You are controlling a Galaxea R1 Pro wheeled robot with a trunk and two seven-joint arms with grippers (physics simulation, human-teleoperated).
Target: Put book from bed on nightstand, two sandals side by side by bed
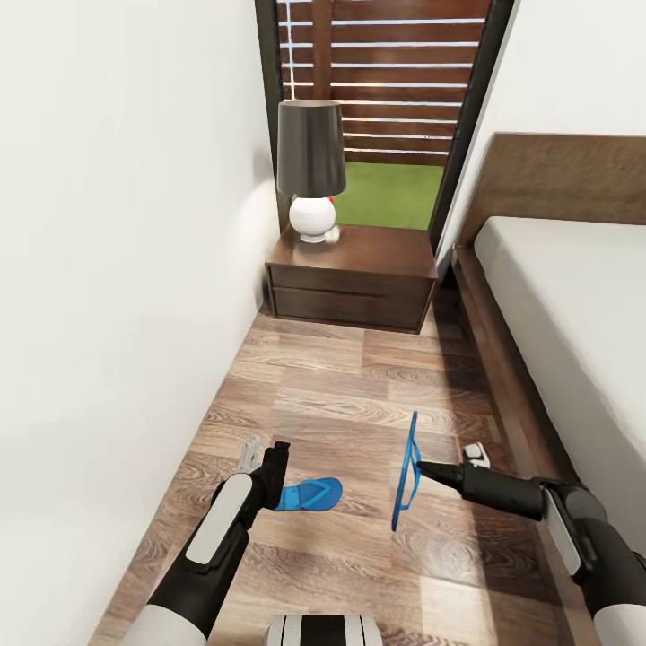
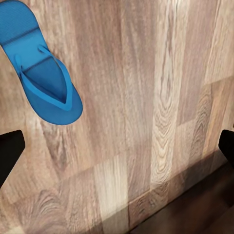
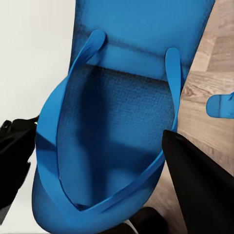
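The right hand point(image 1: 423, 467) is clamped on one blue sandal point(image 1: 405, 474), held on edge. The left hand point(image 1: 266, 453) is spread apart, the other sandal point(image 1: 309, 494) flat on the floor point(image 1: 359, 386) at its 3 o'clock.

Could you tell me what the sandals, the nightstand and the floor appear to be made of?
Sandals: probably foam or rubber, matte blue, with a fine pebbled footbed in the right wrist view. Nightstand: dark brown wood, slightly glossy, grain faint. Floor: grey-brown wood planks, grain and seams plain; possibly laminate.
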